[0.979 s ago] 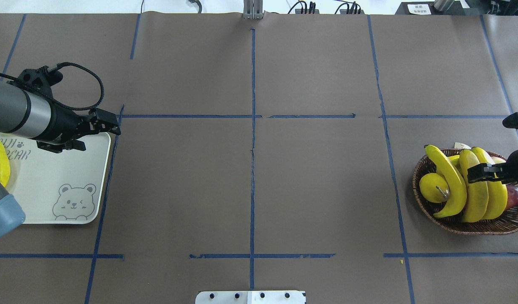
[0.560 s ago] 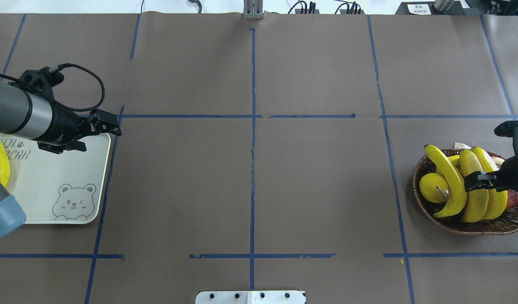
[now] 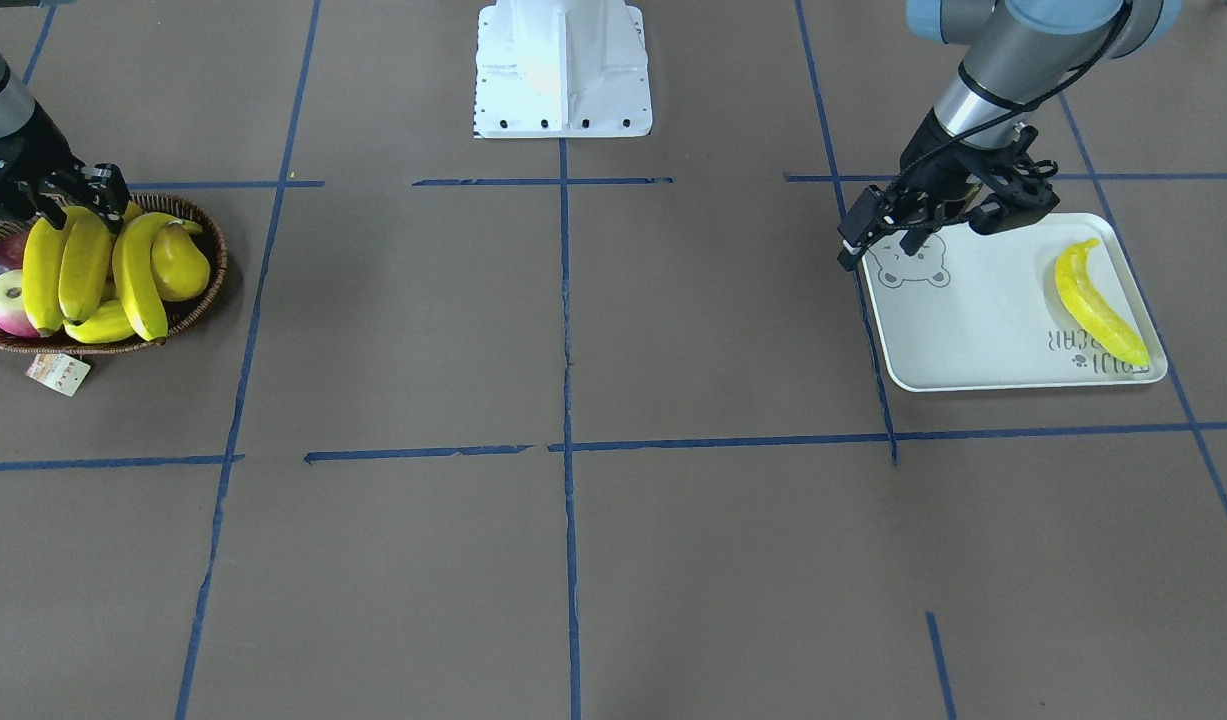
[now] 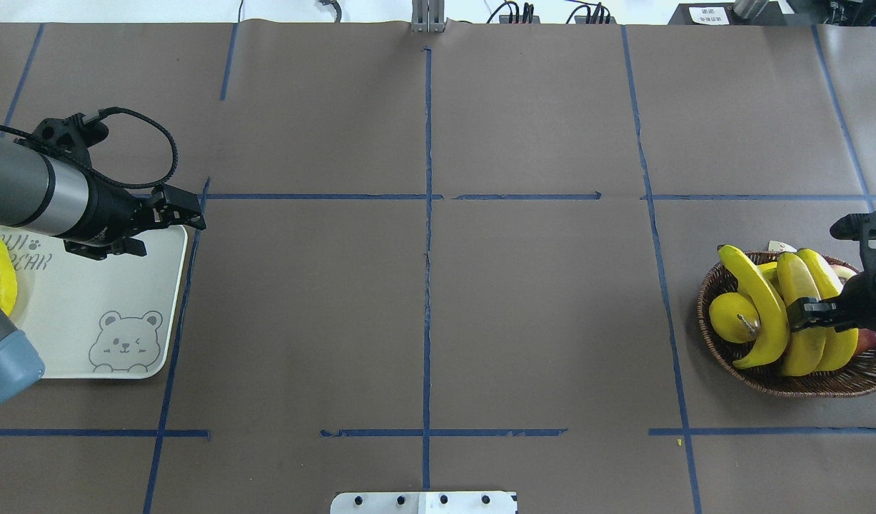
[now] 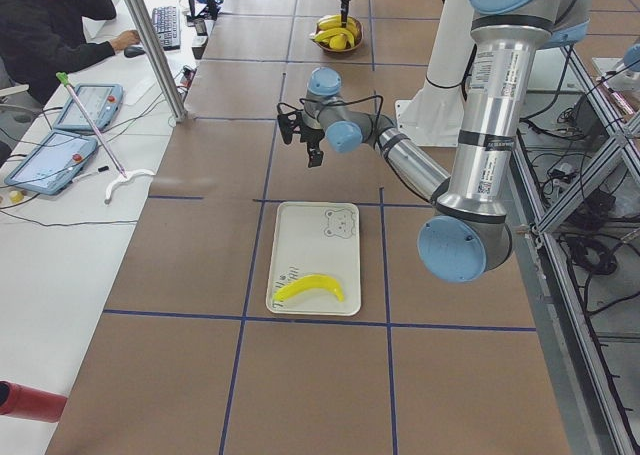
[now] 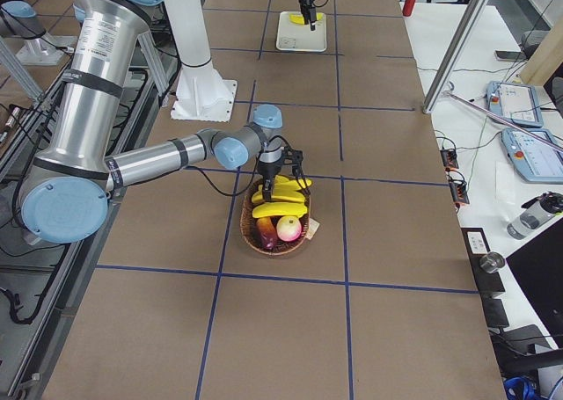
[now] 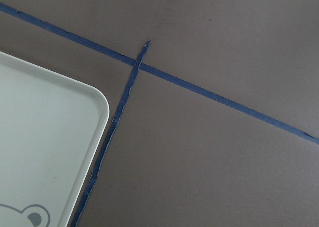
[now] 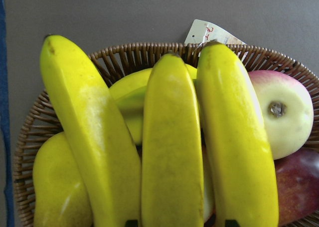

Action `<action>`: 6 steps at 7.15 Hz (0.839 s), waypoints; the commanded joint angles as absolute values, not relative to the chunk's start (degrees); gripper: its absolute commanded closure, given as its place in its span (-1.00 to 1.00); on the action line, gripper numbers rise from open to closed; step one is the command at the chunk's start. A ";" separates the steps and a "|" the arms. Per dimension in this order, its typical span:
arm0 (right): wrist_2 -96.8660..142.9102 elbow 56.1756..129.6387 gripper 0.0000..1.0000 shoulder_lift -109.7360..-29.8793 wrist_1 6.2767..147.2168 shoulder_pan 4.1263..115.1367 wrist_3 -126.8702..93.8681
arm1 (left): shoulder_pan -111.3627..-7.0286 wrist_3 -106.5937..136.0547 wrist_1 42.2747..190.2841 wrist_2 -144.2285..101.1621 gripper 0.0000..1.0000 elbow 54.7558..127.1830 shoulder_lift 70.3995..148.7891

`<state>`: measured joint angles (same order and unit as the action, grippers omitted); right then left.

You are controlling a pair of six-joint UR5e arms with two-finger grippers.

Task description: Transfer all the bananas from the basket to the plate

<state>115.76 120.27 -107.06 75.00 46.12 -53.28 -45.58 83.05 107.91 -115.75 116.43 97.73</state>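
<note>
The right gripper (image 4: 797,315), fingers apart, has slid toward 6 o'clock to sit astride the middle banana (image 8: 172,147) in the basket (image 4: 766,382) at 3 o'clock, likely readying the next pick, while the left gripper (image 4: 188,215), over the 9 o'clock plate (image 4: 88,300), is wide open.

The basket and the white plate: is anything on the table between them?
Nothing. In the overhead view, the stretch from the basket to the plate is bare brown table covering, crossed only by blue tape lines.
</note>
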 commanded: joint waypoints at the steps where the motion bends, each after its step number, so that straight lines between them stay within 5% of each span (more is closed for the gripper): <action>1: 115.75 119.97 -0.14 -107.05 75.06 46.05 -53.35 | -45.61 82.97 107.84 -115.75 -0.99 116.37 97.65; 2: 115.84 119.97 -0.04 -106.96 75.06 46.05 -53.35 | -45.62 83.06 107.84 -115.75 -0.99 116.37 97.65; 4: 116.01 120.23 0.78 -106.88 74.97 46.14 -53.35 | -45.53 83.06 107.84 -115.75 -0.99 116.28 97.65; 6: 119.07 121.72 0.96 -107.05 75.15 48.15 -53.09 | -45.53 83.06 107.93 -115.75 -0.99 116.19 97.73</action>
